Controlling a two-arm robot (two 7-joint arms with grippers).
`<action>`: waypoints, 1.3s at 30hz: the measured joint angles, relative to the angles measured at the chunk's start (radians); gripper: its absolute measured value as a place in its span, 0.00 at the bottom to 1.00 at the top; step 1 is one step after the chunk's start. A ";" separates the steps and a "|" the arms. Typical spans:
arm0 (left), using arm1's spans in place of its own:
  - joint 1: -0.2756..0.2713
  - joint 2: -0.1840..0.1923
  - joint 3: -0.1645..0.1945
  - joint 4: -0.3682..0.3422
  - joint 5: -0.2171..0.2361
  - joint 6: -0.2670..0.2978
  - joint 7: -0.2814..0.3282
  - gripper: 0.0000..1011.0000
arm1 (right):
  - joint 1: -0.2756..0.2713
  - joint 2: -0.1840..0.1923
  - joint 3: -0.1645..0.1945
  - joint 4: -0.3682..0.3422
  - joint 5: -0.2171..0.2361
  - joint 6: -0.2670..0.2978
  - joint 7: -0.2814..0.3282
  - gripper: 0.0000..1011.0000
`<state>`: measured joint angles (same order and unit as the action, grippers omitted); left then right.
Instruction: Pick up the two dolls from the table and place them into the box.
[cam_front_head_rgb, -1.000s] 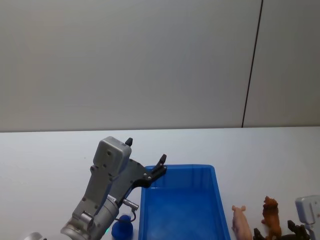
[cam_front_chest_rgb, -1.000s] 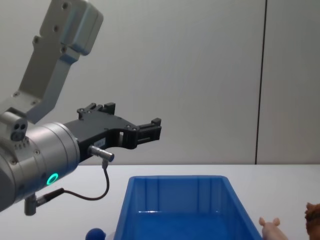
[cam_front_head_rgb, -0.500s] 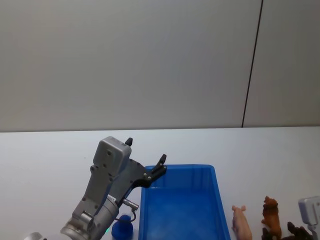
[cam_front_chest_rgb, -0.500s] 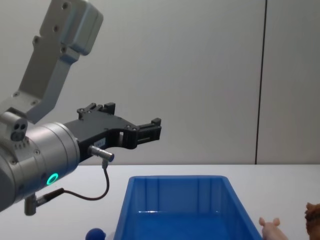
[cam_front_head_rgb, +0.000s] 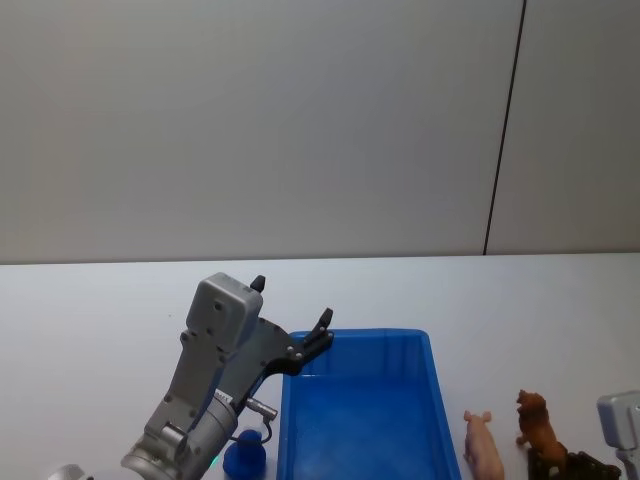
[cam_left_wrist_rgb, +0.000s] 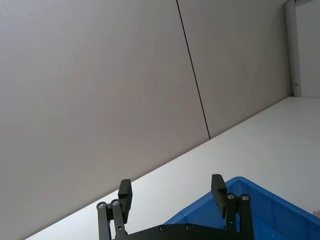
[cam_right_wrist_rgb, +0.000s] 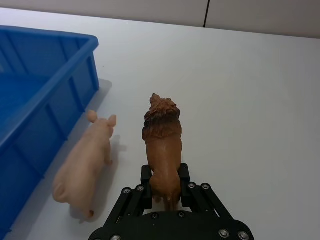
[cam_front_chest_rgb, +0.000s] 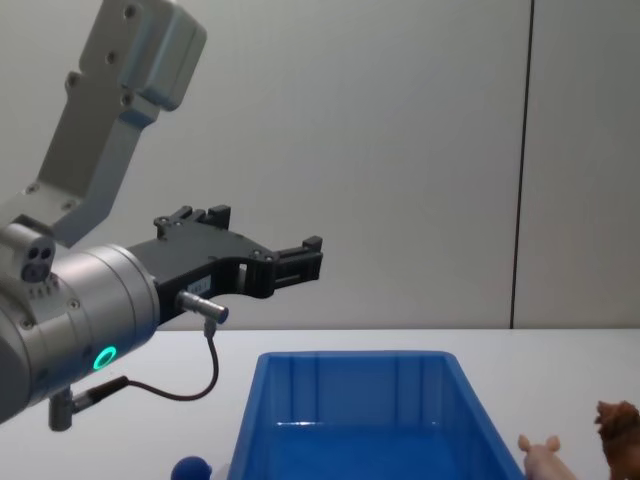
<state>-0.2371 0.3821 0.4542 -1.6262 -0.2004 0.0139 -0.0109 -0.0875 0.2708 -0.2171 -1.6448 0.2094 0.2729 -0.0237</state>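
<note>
My right gripper (cam_right_wrist_rgb: 165, 179) is shut on the hind end of the brown shaggy doll (cam_right_wrist_rgb: 162, 137), whose head points away from the wrist. The pale pink pig doll (cam_right_wrist_rgb: 84, 165) lies on the white table (cam_right_wrist_rgb: 260, 100) between that doll and the blue box (cam_right_wrist_rgb: 47, 75). From the head, the brown doll (cam_front_head_rgb: 533, 423) is just right of the pig (cam_front_head_rgb: 482, 448), with the right gripper (cam_front_head_rgb: 565, 462) at the bottom right. The left gripper (cam_front_head_rgb: 291, 302) hangs open over the box's (cam_front_head_rgb: 380, 336) far left corner, holding nothing. It also stands open in its wrist view (cam_left_wrist_rgb: 171, 185).
A small dark blue round object (cam_front_head_rgb: 243, 456) sits on the table against the box's left side, under the left arm. A grey wall with a dark vertical seam (cam_front_head_rgb: 503, 130) rises behind the table. Bare tabletop (cam_front_head_rgb: 90, 320) spreads left and beyond the box.
The brown doll has shifted slightly up and left, toward the box, held in the right gripper. The pig and the left arm have not moved.
</note>
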 joint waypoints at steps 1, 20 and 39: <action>0.000 0.000 0.000 0.000 0.000 0.000 0.000 0.99 | 0.000 0.000 0.000 0.001 0.004 -0.008 0.008 0.28; 0.000 0.000 0.000 0.000 0.000 0.000 0.000 0.99 | 0.009 -0.002 0.005 -0.055 0.027 -0.113 0.108 0.28; 0.000 0.000 0.000 0.000 0.000 0.000 0.000 0.99 | 0.098 -0.052 -0.034 -0.057 0.008 -0.131 0.306 0.28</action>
<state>-0.2371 0.3822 0.4542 -1.6262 -0.2004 0.0139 -0.0109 0.0104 0.2186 -0.2513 -1.7022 0.2178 0.1419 0.2820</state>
